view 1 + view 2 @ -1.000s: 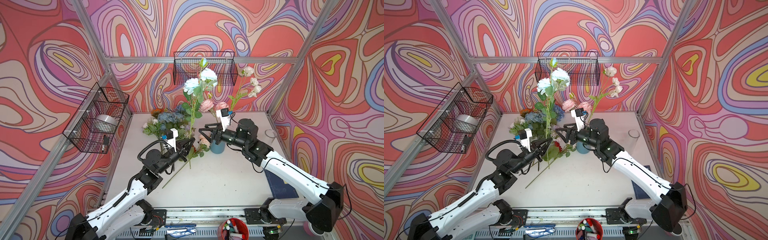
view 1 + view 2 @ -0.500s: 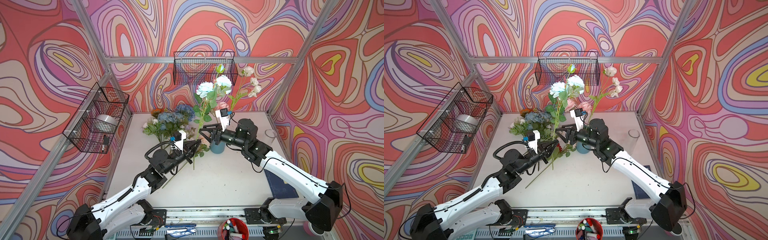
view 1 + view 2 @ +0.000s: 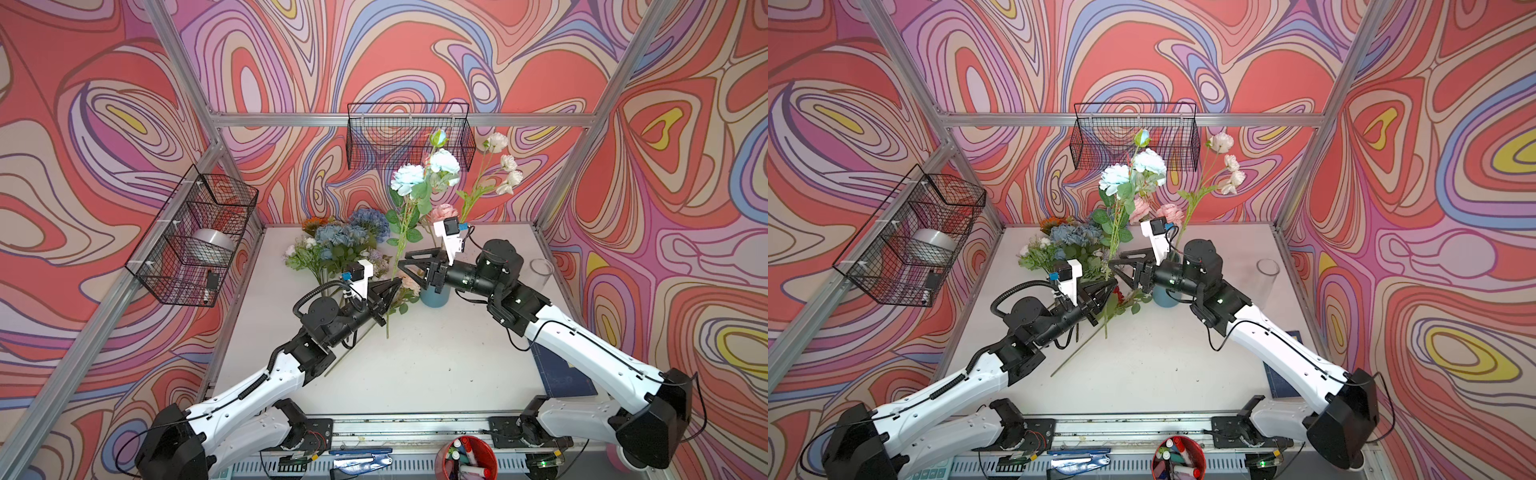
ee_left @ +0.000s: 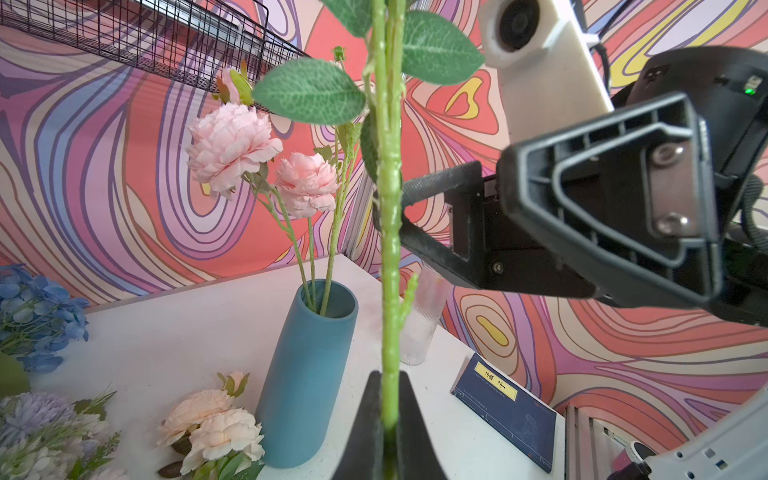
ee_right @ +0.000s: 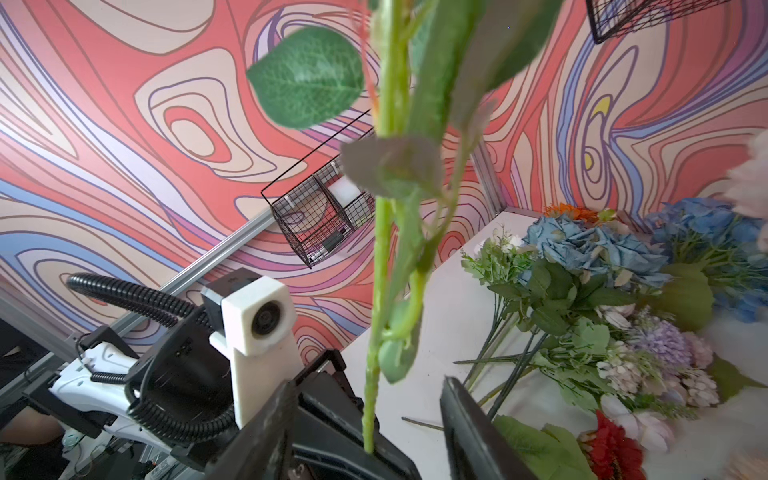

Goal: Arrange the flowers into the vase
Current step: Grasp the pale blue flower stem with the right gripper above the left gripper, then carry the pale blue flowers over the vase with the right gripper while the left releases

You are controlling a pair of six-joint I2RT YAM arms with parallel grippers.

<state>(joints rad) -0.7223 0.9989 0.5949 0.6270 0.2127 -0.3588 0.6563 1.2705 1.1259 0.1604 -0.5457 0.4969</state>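
Note:
My left gripper (image 3: pixel 398 283) (image 4: pixel 388 382) is shut on the lower stem of a teal-blue rose (image 3: pixel 409 179) (image 3: pixel 1115 176), holding it nearly upright just left of the blue vase (image 3: pixel 434 297) (image 4: pixel 307 374). Higher up the same stem (image 4: pixel 390 249) (image 5: pixel 380 270), my right gripper (image 3: pixel 402 266) (image 5: pixel 368 395) stands open, one finger on either side and neither pressing it. Pink blooms (image 4: pixel 232 145) and a pale spray (image 3: pixel 498 166) stand in the vase. The other flowers (image 3: pixel 345 245) (image 5: pixel 602 291) lie heaped at the back left.
A clear ribbed glass (image 3: pixel 541 270) (image 4: pixel 424 324) stands right of the vase, with a blue book (image 3: pixel 561 374) nearer the front. Wire baskets hang on the left wall (image 3: pixel 195 237) and the back wall (image 3: pixel 409 137). A red pen cup (image 3: pixel 465 457) sits below the front rail.
My left gripper has carried the teal-blue rose rightward towards the vase. The stem now stands between the right gripper's fingers, which have drawn closer together.

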